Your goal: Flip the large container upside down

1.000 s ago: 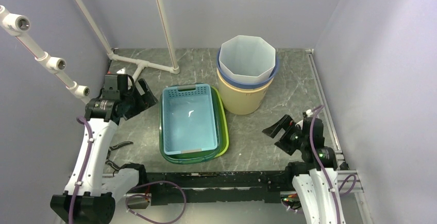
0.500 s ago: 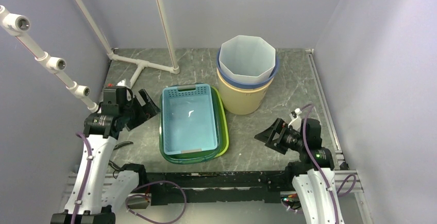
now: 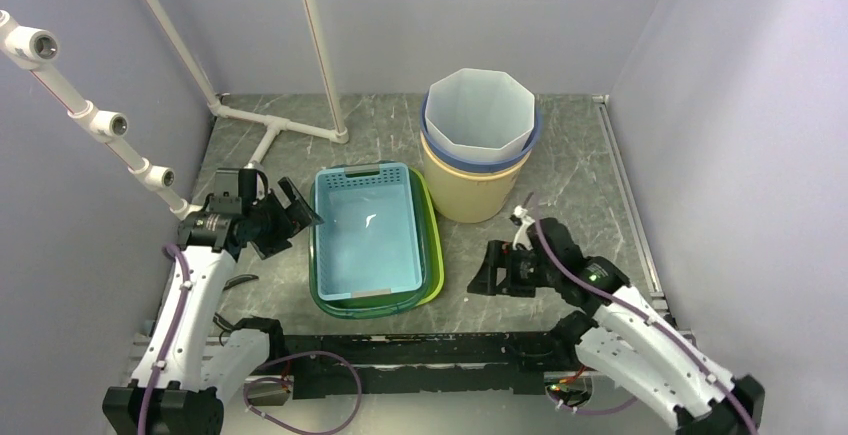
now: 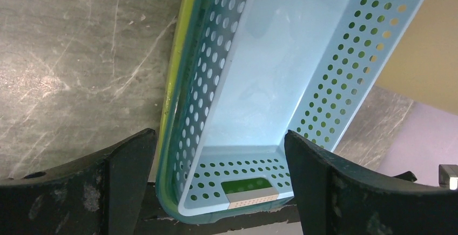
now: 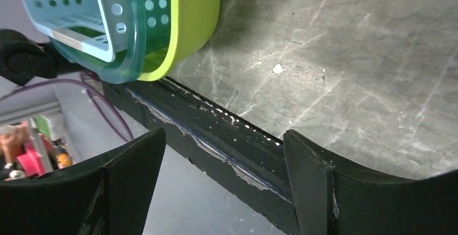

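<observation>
L gripper (image 3: 292, 213) was wide apart, empty, just beside left rim of blue basket (image 3: 365, 245). It sat upright, nested in teal basket (image 3: 350, 310) + green basket (image 3: 436, 255) on table (image 3: 580, 185). R gripper (image 3: 487, 273) apart too, empty, near stack's front-right corner.

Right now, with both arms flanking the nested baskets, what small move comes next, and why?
Probably ease the right gripper toward the right rim of the nested baskets: its open jaws stand apart from them, bare table between, while the open left gripper sits close beside the left rim.
</observation>
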You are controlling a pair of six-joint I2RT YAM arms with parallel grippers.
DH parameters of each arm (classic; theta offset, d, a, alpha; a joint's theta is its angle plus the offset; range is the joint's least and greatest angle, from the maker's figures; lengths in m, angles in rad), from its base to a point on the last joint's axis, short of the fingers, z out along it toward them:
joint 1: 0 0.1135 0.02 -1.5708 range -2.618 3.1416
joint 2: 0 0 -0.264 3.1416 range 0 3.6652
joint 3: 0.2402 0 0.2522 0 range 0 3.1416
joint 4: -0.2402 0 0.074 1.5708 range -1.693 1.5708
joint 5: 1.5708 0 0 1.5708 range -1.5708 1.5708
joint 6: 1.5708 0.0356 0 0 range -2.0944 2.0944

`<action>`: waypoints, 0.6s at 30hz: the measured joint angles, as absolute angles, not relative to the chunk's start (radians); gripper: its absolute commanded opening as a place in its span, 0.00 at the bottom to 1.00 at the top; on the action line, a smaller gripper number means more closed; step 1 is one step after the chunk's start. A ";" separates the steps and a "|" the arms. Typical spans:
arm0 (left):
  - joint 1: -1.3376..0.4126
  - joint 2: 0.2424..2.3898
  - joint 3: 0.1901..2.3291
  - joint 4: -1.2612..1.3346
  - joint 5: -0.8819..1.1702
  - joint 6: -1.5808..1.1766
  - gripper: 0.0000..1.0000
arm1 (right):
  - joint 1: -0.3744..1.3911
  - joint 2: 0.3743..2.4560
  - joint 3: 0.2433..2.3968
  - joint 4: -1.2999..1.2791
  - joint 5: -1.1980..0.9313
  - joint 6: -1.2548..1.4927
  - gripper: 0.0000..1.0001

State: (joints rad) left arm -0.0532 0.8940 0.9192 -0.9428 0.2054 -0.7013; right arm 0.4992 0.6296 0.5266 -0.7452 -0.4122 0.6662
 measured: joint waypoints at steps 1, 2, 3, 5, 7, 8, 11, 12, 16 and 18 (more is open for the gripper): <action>-0.053 0.902 0.919 -0.944 0.205 -0.702 0.94 | 0.570 0.649 0.533 -0.724 -0.353 0.690 0.84; -0.053 0.904 0.919 -0.946 0.204 -0.703 0.94 | 0.637 0.669 0.540 -0.704 -0.289 0.717 0.84; -0.053 0.904 0.919 -0.949 0.203 -0.704 0.94 | 0.672 0.679 0.542 -0.689 -0.253 0.735 0.83; -0.053 0.898 0.920 -0.954 0.198 -0.705 0.94 | 0.751 0.693 0.542 -0.646 -0.153 0.776 0.83; -0.053 0.890 0.920 -0.959 0.189 -0.711 0.94 | 0.831 0.696 0.542 -0.591 -0.068 0.809 0.84; -0.053 0.886 0.920 -0.962 0.186 -0.715 0.94 | 0.876 0.702 0.542 -0.560 -0.022 0.823 0.84; -0.053 0.880 0.928 -0.974 0.171 -0.722 0.94 | 0.976 0.756 0.542 -0.480 0.080 0.852 0.86; -0.053 0.880 0.935 -0.979 0.164 -0.723 0.94 | 1.007 0.798 0.544 -0.450 0.115 0.862 0.87; -0.053 0.881 0.971 -0.989 0.145 -0.724 0.94 | 1.079 0.987 0.582 -0.387 0.221 0.896 0.90; -0.053 0.881 0.991 -0.998 0.135 -0.724 0.94 | 1.093 1.047 0.602 -0.370 0.250 0.899 0.91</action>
